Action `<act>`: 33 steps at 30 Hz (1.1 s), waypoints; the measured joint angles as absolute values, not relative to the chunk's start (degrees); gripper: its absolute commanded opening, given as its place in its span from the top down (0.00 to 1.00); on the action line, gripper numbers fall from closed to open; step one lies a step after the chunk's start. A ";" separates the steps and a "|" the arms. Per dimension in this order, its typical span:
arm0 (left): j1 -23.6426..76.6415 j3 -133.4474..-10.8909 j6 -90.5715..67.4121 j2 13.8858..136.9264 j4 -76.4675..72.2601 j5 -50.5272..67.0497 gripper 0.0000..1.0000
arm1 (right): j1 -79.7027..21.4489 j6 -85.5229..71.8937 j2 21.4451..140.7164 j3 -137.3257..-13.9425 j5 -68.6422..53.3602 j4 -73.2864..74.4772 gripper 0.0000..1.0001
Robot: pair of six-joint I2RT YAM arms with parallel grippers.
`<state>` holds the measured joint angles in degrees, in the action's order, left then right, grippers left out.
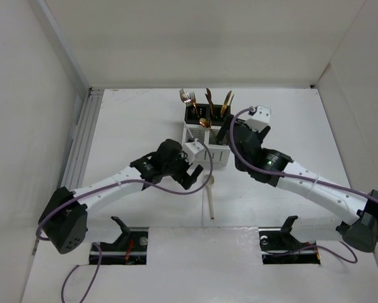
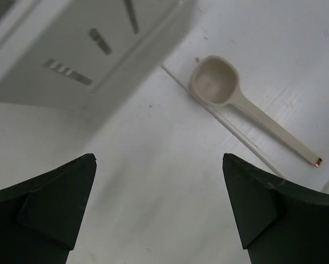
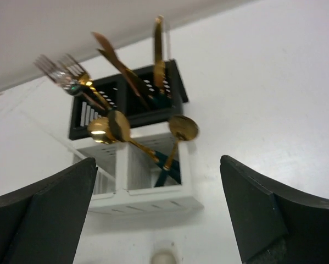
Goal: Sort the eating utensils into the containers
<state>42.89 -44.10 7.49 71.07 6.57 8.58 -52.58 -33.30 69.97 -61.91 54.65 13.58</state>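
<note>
A cream spoon [image 1: 210, 189] lies on the table in front of the white slotted caddy [image 1: 198, 150]. In the left wrist view the spoon [image 2: 222, 88] lies ahead and to the right of my open, empty left gripper [image 2: 159, 158], next to the white caddy [image 2: 60, 49]. The black caddy [image 1: 198, 115] stands behind the white one and holds forks [image 1: 187, 98] and gold knives [image 1: 226, 103]. My right gripper [image 3: 157, 159] is open and empty, facing the white caddy [image 3: 153, 192], which holds gold spoons [image 3: 183, 127] with green handles. In the top view the left gripper [image 1: 192, 172] is beside the spoon's bowl. The right gripper [image 1: 225, 136] is at the white caddy's right side.
White walls close in the table at the back and both sides. A ribbed rail [image 1: 81, 136] runs along the left edge. A thin white stick on the table passes under the spoon. Two black brackets [image 1: 120, 227] sit at the near edge.
</note>
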 measured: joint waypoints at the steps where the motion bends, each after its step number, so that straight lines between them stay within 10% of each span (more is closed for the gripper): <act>1: 44.47 -44.58 7.29 72.03 7.46 8.56 0.00 | -52.58 -36.36 70.02 -62.92 55.55 17.28 0.01; 9: 51.40 -47.40 -11.68 78.48 11.11 4.84 0.02 | -52.49 -58.17 72.62 -65.82 60.49 46.11 0.00; 20: 54.33 -46.06 -24.16 82.43 11.42 1.87 0.38 | -52.60 -69.65 60.64 -56.64 61.36 53.30 0.02; 33: 65.56 -49.84 -28.10 89.73 17.17 -2.83 0.37 | -52.60 -71.46 62.50 -57.28 62.87 54.52 0.02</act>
<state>65.56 -49.84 -28.10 89.73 17.17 -2.83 -52.60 -71.46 62.50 -57.28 62.87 54.52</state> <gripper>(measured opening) 0.646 0.980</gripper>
